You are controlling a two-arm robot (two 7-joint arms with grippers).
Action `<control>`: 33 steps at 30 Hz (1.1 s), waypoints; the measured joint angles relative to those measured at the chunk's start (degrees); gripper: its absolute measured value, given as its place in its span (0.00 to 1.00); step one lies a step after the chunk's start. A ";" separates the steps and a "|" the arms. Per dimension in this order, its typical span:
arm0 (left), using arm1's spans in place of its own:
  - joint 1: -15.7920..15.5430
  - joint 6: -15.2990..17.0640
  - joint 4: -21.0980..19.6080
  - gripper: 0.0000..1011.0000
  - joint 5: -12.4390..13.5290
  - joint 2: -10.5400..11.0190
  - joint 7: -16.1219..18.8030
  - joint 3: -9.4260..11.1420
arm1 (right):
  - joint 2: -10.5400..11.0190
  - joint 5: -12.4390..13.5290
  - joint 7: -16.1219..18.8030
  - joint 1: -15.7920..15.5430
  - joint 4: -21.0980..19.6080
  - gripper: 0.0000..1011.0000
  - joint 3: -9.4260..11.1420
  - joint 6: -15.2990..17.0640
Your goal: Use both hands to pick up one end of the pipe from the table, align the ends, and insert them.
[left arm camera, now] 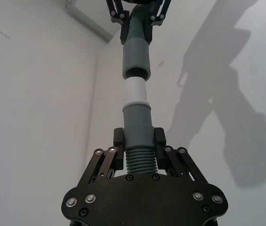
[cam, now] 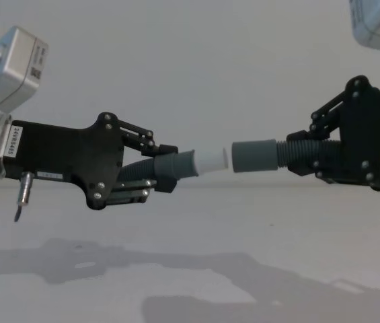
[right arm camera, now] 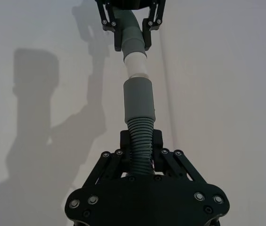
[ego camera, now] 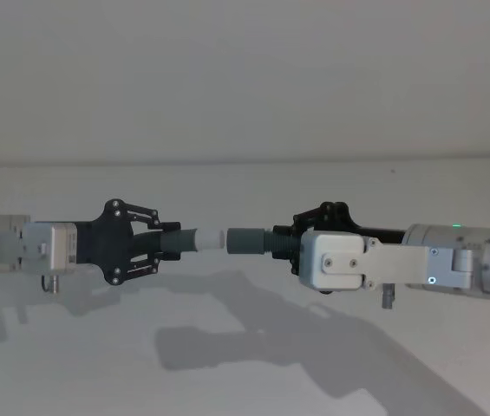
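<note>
**A:** What do you see from where you sit?

**B:** My left end effector (ego camera: 160, 242) is closed tight on the pipe piece with the white plug tip (ego camera: 211, 238). I hold it up in the air over the worktop (ego camera: 227, 364). The tip points to my right.

**A:** And the other one?

**B:** My right end effector (ego camera: 290, 242) is closed on the ribbed part of the second pipe piece (cam: 290, 152). Its dark open cuff (ego camera: 245, 240) points back at the white tip. Both pieces are lifted up; I can see their shadows on the worktop below.

**A:** So are they joined?

**B:** Not yet. From the chest view there is a small gap between the tip and the cuff. From the head view they look nearly touching. In my left wrist view the tip sits right at the mouth of the cuff.

**A:** What is done, then?

**B:** Picking up is done. Lining up looks almost done, but from the side the tip seems a bit tilted. I think the push to slide the tip in is what is left.
</note>
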 joint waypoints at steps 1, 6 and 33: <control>0.00 0.00 0.00 0.33 0.00 0.00 0.00 0.00 | -0.03 -0.04 0.04 0.04 0.04 0.23 -0.06 0.08; 0.00 0.00 0.00 0.33 0.00 0.00 0.00 0.00 | -0.38 -0.19 0.34 0.44 0.33 0.23 -0.60 0.70; 0.00 0.00 0.01 0.33 0.00 0.03 0.00 -0.01 | -1.62 -0.53 1.61 2.50 0.71 0.23 -2.40 3.15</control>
